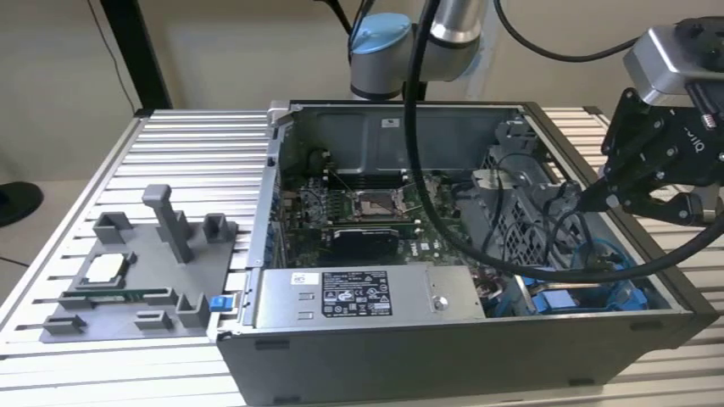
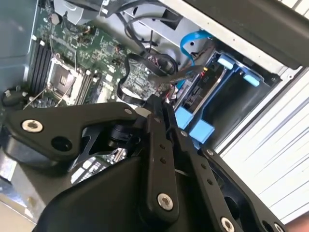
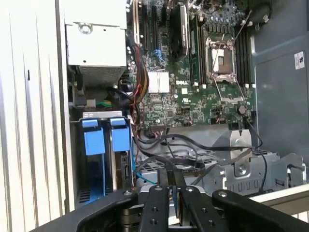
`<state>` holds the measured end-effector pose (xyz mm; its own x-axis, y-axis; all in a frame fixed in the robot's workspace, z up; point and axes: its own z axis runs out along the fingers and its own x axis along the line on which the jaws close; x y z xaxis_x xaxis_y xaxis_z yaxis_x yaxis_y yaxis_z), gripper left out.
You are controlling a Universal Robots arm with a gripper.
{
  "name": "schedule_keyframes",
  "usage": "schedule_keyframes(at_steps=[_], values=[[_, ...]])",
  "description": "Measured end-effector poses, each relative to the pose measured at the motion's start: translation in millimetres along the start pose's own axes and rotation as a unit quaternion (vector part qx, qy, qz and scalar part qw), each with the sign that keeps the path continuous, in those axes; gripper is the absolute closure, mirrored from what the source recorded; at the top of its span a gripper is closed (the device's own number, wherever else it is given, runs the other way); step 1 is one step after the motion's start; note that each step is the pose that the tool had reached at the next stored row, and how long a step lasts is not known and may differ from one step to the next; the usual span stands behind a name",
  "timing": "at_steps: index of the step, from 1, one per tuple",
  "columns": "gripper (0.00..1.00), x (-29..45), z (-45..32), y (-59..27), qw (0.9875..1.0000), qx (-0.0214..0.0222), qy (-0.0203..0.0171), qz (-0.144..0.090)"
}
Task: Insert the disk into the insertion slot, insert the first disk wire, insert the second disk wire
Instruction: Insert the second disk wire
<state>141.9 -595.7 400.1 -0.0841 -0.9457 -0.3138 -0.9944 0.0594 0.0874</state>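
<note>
The insertion slot (image 3: 104, 159) is the grey bay at the corner of the open computer case, with two bright blue tabs (image 3: 94, 140) at its mouth. It also appears in the exterior view (image 1: 577, 292) and the second wrist view (image 2: 217, 92). Under one tab a narrow dark edge, which looks like the disk (image 3: 124, 169), stands inside the bay; its label is hidden. My gripper (image 3: 171, 181) hangs over the bundle of black and grey wires (image 3: 193, 166) beside the bay, its black fingers (image 2: 157, 111) pressed together. I cannot tell whether a wire is pinched. In the exterior view the gripper (image 1: 586, 201) is above the case's right part.
The motherboard (image 3: 193, 87) lies in the middle of the case and a grey power-supply box (image 1: 351, 297) along its front. A grey parts tray (image 1: 125, 280) sits on the slatted table at the exterior view's left. The arm's black hose (image 1: 453, 212) crosses the case.
</note>
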Motion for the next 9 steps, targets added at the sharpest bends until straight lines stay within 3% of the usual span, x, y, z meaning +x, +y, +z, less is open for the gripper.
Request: schedule_keyframes(at_steps=[3,9], values=[[1.00,0.1,0.1,1.2,1.0000,0.0002,0.0028,0.000],[1.00,0.1,0.1,1.3,1.0000,0.0002,0.0030,0.000]])
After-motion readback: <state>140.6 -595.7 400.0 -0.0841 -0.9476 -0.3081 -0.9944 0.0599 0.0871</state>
